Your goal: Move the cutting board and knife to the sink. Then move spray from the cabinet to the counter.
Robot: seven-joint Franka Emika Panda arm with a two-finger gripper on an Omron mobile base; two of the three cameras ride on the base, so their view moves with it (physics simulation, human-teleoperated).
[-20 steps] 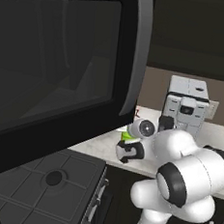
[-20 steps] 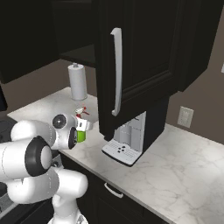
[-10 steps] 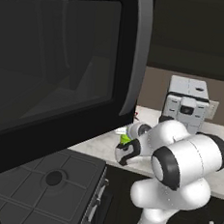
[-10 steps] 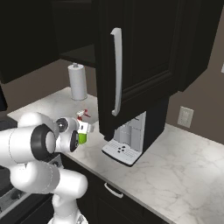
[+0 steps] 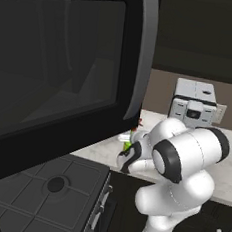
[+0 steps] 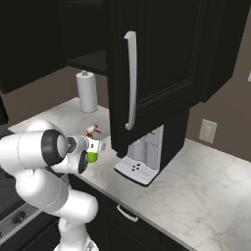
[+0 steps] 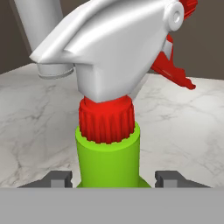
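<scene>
The marble counter (image 6: 206, 191) carries a coffee machine (image 6: 142, 154) and paper-towel roll (image 6: 87, 91).

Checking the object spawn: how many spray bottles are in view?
1. The spray stands between the gripper fingertips, over the counter beside the coffee machine. More may be hidden inside the dark cabinet.

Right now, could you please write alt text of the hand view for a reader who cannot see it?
A green spray bottle with a red collar, white nozzle head and red trigger stands close up between the two dark fingertips of the gripper. Behind it lies a pale marble-patterned counter.
</scene>
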